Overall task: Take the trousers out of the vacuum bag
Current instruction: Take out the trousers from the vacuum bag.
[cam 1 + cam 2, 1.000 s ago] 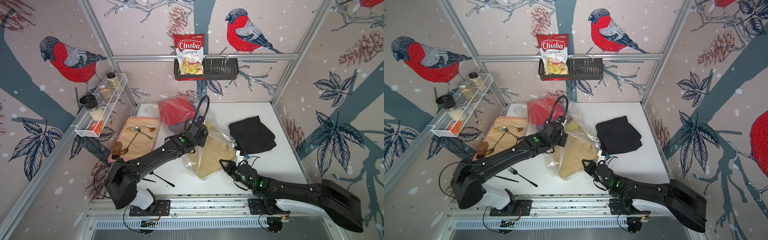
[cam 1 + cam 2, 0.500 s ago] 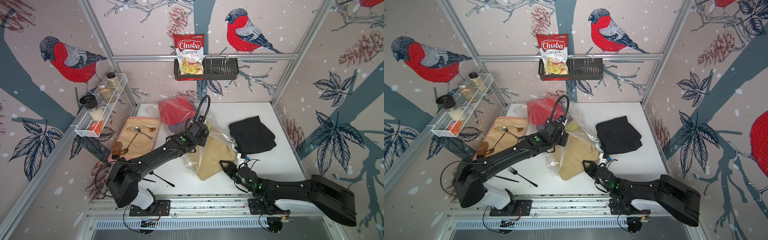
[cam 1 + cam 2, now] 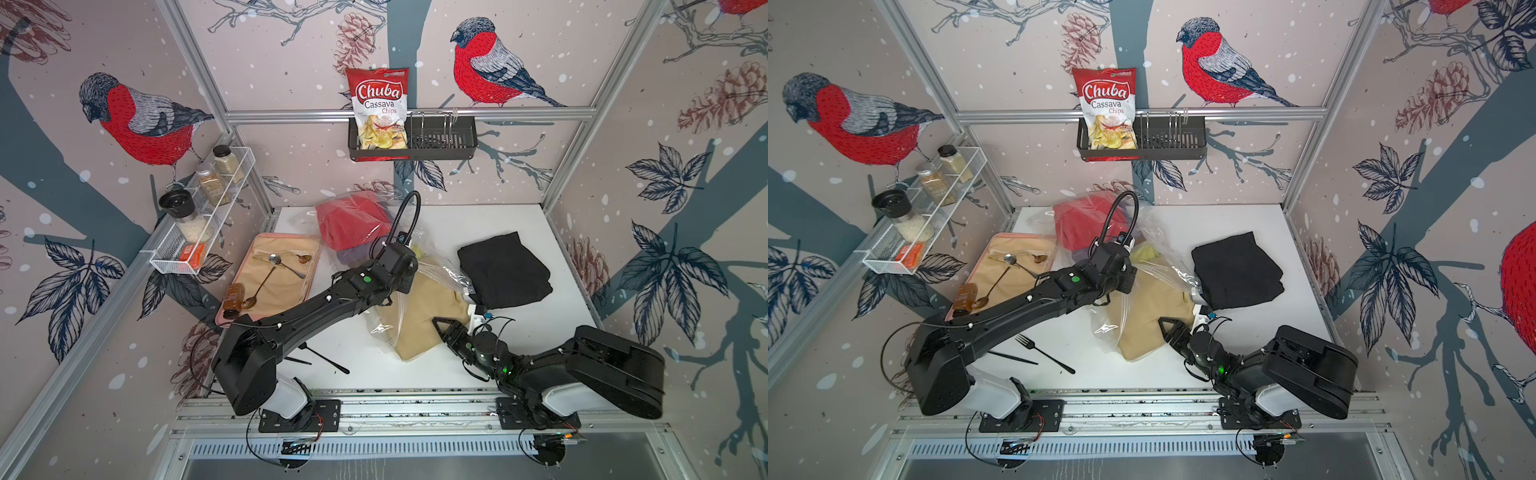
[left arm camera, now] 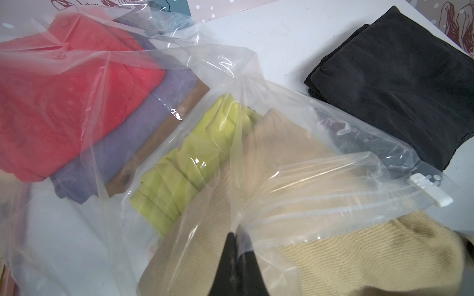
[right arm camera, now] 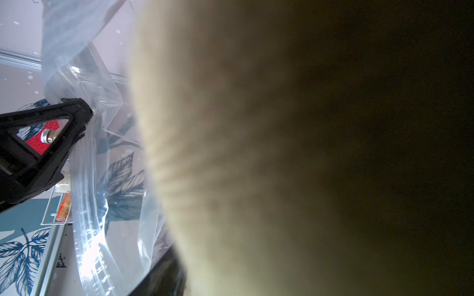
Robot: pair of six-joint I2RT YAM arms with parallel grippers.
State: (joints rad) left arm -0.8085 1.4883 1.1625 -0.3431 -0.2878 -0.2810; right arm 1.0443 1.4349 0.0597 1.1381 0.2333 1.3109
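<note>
The vacuum bag lies crumpled across the middle of the tabletop, its white zip strip and slider clip on the side nearest my right arm. At its far end, inside the film, the red trousers sit on the purple pair, with a brown layer beneath. The yellow-green pair lies beside that stack, also inside. A tan pair reaches out through the mouth, its near end bare on the tabletop. The black trousers are fully out, folded on the tabletop just beside the bag's mouth.

My left jaws are pressed together on a gathered fold of the bag's film by the zip strip; the two black fingers meet with plastic pinched between them. My right jaws stand apart at the near end of the tan pair. One finger touches loose film, and tan cloth fills most of the right wrist view, too close and blurred to tell whether it touches the other finger.

Left of the bag sits a pink tray with spoons, and a black fork lies on the tabletop by my left arm. A red chips packet stands in a black rack on the back wall; a wire shelf on the left wall holds jars.
</note>
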